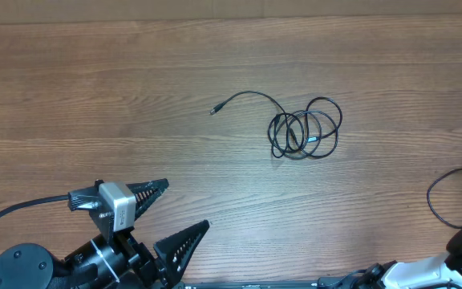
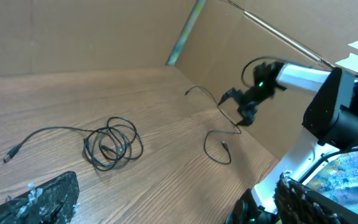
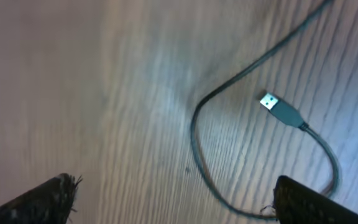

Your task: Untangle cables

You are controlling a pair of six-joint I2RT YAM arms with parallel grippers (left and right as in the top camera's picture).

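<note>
Nearest edge of the surface (image 1: pixel 70 96), left side: left fingers (image 1: pixel 184 239) spread wide apart over bare wood, gripping nothing.

Near right corner: right fingers (image 3: pixel 303 202) also spread wide, poised above the loose cable (image 3: pixel 194 137); contact not evident. Its USB plug (image 3: pixel 279 109) lies flat beyond one of the tips, and the cord curves in an open loop along the right edge.

Farther out, right of centre: coiled cable (image 1: pixel 305 128), several overlapping loops bunched flat on the wood. One tail arcs leftward and ends in a small plug (image 1: pixel 212 111). The bundle sits well apart from both sets of fingers and from the loose cable.
</note>
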